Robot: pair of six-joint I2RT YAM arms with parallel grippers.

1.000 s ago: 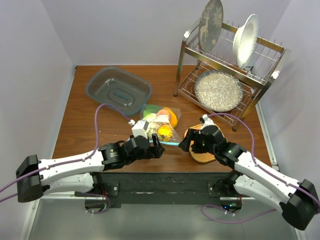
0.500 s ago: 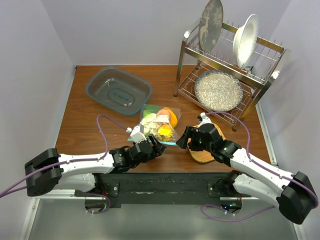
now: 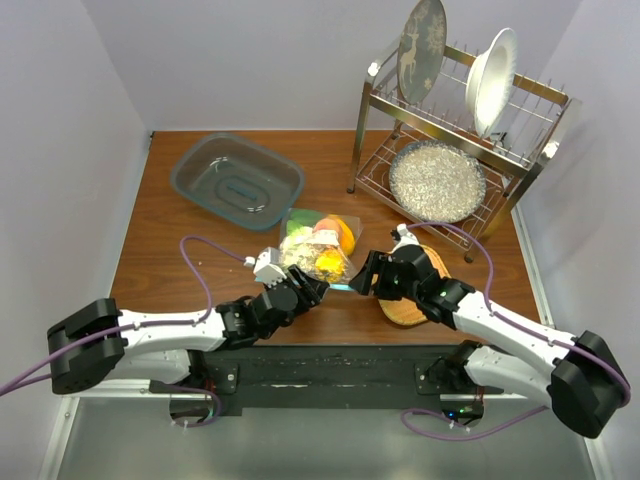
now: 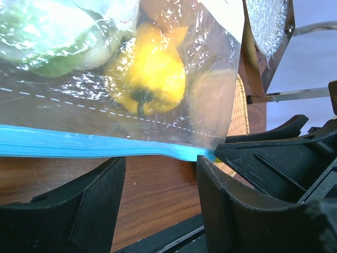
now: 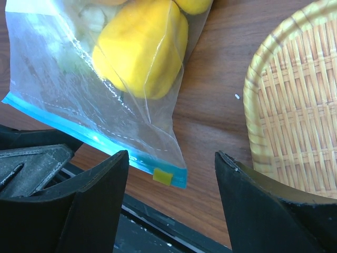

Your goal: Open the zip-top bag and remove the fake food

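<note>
On the top view, the clear, crinkly plastic zip-top bag lies flat on the brown wooden desk at the centre of the frame. Its teal-blue zip strip runs along the lower edge, facing both arms. The fake food is all inside the bag; through the plastic I can pick out a yellow plastic bell pepper and a green piece.

My left end effector sits at the bag's lower left. In its wrist view the two black fingers stand apart with bare wood between them and the strip just above their tips, so it holds nothing.

My right end effector is at the bag's lower right corner. Its jaws are spread wide, with that corner lying between them unpinched. The round woven straw mat fills the right edge of that frame, apart from the bag.
</note>
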